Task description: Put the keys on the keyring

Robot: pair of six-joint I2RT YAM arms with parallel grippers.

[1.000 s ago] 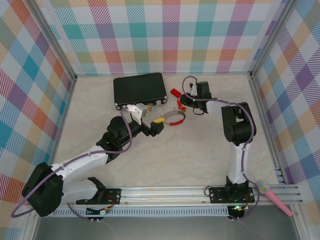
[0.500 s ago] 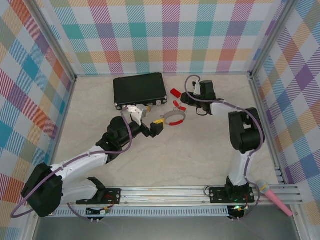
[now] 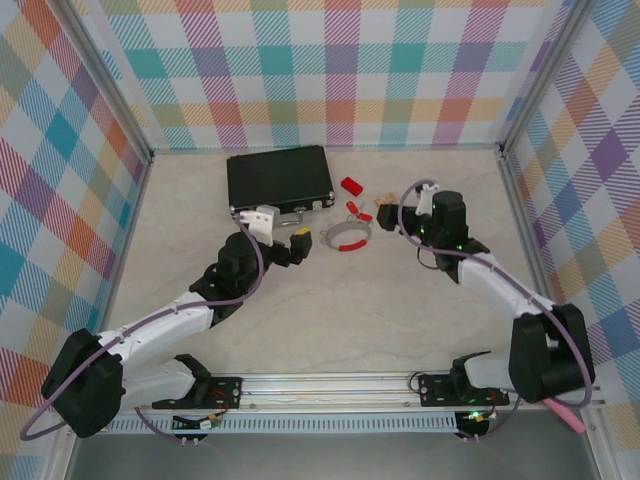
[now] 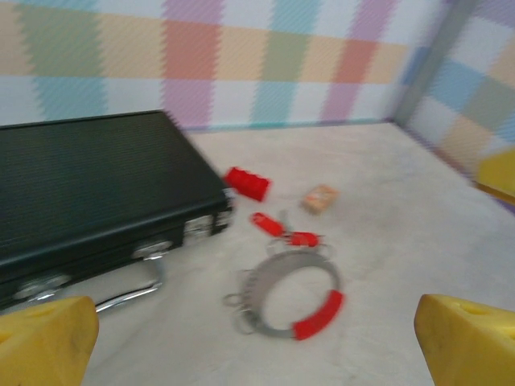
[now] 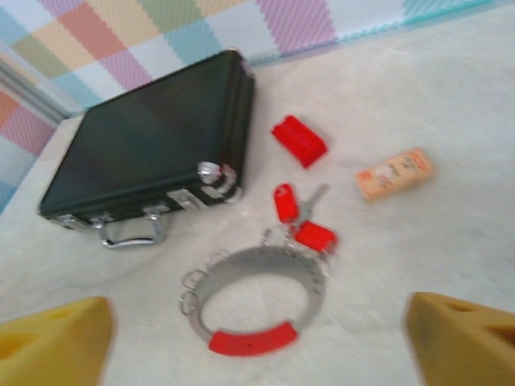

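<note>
Now right end effector (image 3: 398,218) off keyring (image 3: 350,247)

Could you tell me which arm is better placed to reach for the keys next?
Probably the right arm. The right gripper, open, sits close beside the keys and faces them. The left gripper, also open, is on the far side of the keyring from the keys.
</note>
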